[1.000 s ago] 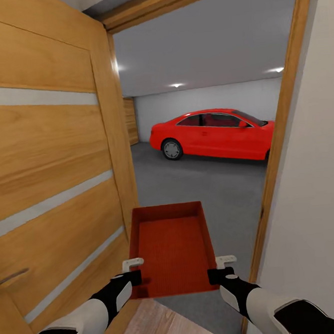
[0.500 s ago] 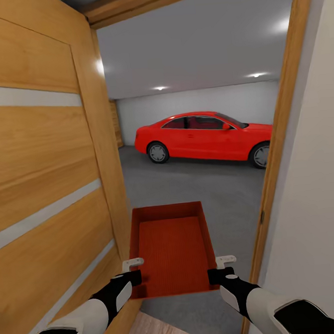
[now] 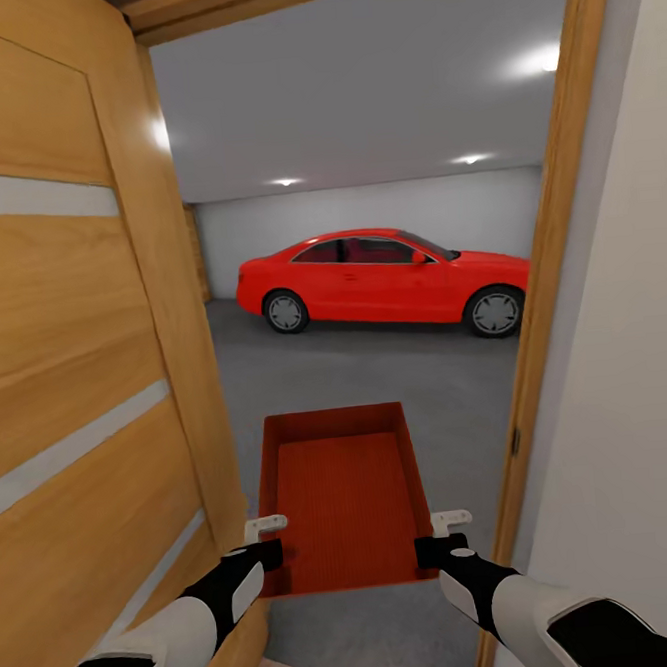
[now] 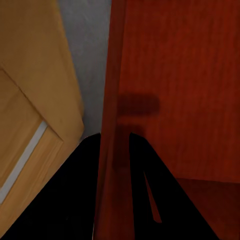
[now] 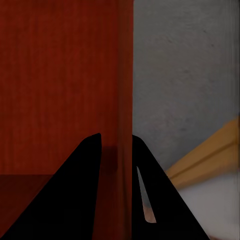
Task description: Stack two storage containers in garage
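Note:
I carry one red-orange open-top storage container [image 3: 342, 493] in front of me, held level in a doorway. My left gripper [image 3: 268, 554] is shut on its left wall near the close corner, and my right gripper [image 3: 431, 547] is shut on its right wall. In the left wrist view the thin red wall [image 4: 110, 125] runs between my two dark fingers; in the right wrist view the wall [image 5: 125, 100] is pinched the same way. Beyond the doorway lies the garage with its dark grey concrete floor [image 3: 377, 370]. The container is empty inside.
A wooden door [image 3: 74, 344] stands open close on my left. The door frame [image 3: 543, 257] and a white wall [image 3: 630, 400] are close on my right. A red car [image 3: 379, 280] is parked across the far side of the garage.
The whole view has advanced through the doorway and turned: the door slid leftward, more of the car and garage floor shows. The container and both grippers keep the same hold.

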Controlling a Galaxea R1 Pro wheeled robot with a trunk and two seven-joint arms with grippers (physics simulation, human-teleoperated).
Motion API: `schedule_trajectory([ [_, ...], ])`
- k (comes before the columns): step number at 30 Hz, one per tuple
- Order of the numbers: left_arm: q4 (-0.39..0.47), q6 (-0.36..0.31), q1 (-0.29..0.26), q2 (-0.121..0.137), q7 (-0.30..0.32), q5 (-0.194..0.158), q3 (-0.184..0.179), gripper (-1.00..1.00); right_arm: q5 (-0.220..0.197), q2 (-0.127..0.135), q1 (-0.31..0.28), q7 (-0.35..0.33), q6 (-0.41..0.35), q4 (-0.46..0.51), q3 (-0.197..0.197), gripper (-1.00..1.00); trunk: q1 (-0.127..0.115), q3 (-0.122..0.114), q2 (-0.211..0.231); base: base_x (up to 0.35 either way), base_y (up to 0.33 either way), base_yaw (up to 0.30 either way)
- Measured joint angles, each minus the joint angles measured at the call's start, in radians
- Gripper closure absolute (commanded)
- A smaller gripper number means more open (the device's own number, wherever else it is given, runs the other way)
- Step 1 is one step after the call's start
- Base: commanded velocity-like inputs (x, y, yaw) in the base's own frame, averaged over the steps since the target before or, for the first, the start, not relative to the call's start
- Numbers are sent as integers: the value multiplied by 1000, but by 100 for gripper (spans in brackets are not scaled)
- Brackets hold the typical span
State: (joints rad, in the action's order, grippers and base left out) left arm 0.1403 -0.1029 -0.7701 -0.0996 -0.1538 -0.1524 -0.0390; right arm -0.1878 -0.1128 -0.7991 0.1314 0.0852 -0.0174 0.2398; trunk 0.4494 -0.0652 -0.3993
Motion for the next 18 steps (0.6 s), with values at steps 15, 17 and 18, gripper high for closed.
schedule_trajectory([
  [15,0,0,0,0,0,0,0,100,0,0,0,0,0,0,0,100,0,-10,0,172,143,-215],
  [17,0,0,0,0,0,0,0,100,0,0,0,0,0,0,0,100,0,-11,0,172,143,-215],
  [18,0,0,0,0,1,0,0,100,0,0,0,1,0,0,0,100,0,-12,0,172,143,-215],
])
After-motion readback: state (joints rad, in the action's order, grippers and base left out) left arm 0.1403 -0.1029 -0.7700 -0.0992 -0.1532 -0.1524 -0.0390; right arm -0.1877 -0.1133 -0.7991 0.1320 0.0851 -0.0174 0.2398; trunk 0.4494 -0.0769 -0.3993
